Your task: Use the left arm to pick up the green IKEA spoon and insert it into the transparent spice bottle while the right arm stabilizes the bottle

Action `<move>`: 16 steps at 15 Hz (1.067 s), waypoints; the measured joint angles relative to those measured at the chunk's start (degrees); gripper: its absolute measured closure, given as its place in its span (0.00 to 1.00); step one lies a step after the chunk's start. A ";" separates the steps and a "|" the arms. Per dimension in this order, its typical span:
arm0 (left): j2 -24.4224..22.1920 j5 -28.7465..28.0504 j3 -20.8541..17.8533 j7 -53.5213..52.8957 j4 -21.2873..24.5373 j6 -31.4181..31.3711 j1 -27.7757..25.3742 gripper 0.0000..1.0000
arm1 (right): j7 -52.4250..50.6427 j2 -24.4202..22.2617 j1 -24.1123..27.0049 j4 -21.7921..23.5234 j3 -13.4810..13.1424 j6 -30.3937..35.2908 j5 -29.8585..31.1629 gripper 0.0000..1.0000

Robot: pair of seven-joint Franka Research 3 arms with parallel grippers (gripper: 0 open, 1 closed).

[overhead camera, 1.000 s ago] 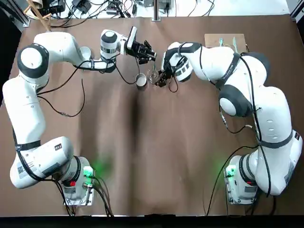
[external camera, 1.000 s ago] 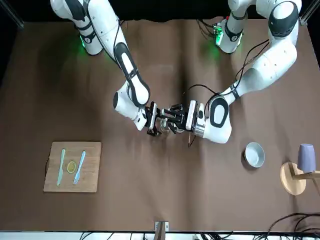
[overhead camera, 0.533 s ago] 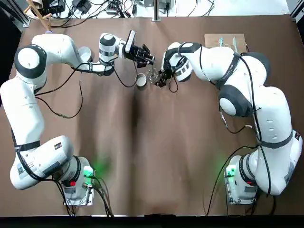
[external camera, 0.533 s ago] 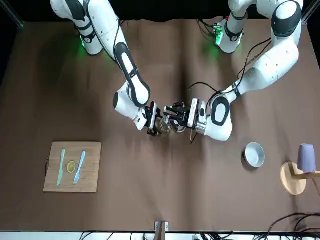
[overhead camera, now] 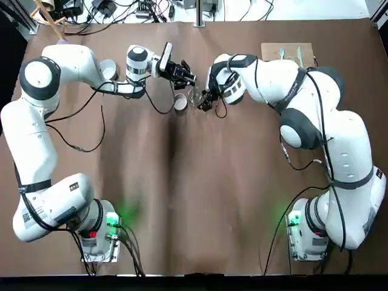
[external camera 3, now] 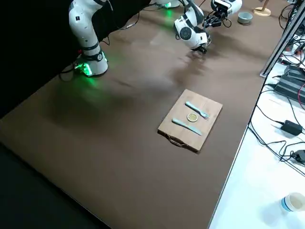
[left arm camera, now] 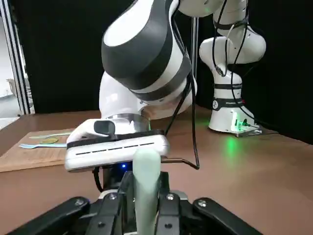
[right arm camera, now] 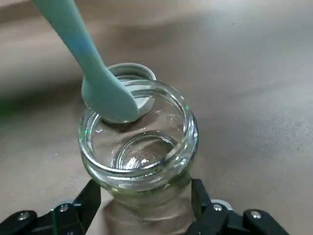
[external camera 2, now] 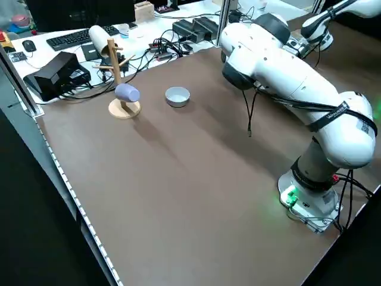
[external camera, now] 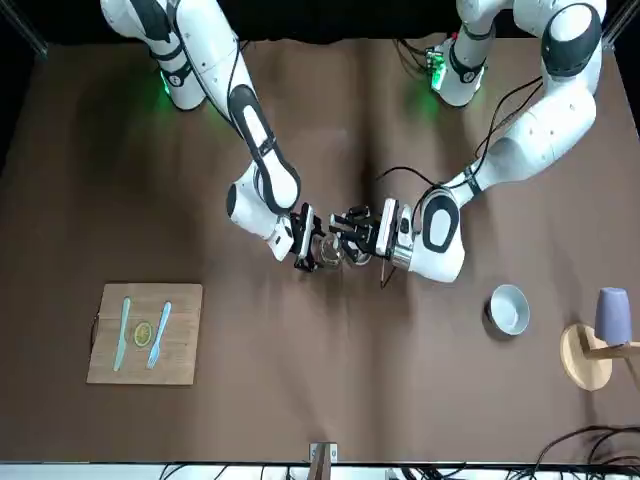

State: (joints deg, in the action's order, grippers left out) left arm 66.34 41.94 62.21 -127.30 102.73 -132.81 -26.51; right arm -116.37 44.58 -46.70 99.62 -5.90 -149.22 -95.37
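Already picked up: green IKEA spoon, clamped in left gripper, bowl ahead of it, over the mouth of transparent spice bottle. Bottle between right gripper's parted fingers, contact unclear. Left to do, seemingly: lower and release.

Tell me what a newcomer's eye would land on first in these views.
Probably the two white robot arms, the left arm and right arm, reaching in from either side until their dark grippers almost meet. Between them, the right wrist view shows the pale green spoon slanting over the mouth of the clear jar. After that, perhaps the wooden board, off on the right arm's side with its pale blue cutlery.
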 joint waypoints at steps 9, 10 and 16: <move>0.00 -0.02 -0.78 -0.10 0.00 -0.10 0.67 0.12 | -0.01 0.00 -0.02 0.00 0.01 0.01 -0.01 0.18; -0.01 -0.02 -0.84 -0.09 -0.04 -0.11 0.65 0.03 | -0.01 0.00 -0.02 0.00 0.01 0.01 -0.01 0.19; -4.01 -0.02 0.49 6.59 -1.44 0.24 -2.25 0.00 | -0.02 0.00 -0.03 0.00 0.01 0.01 -0.01 0.18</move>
State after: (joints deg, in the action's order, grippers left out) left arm 62.32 41.92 62.71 -120.71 101.29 -132.57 -28.76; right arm -116.38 44.58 -46.73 99.63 -5.89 -149.21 -95.39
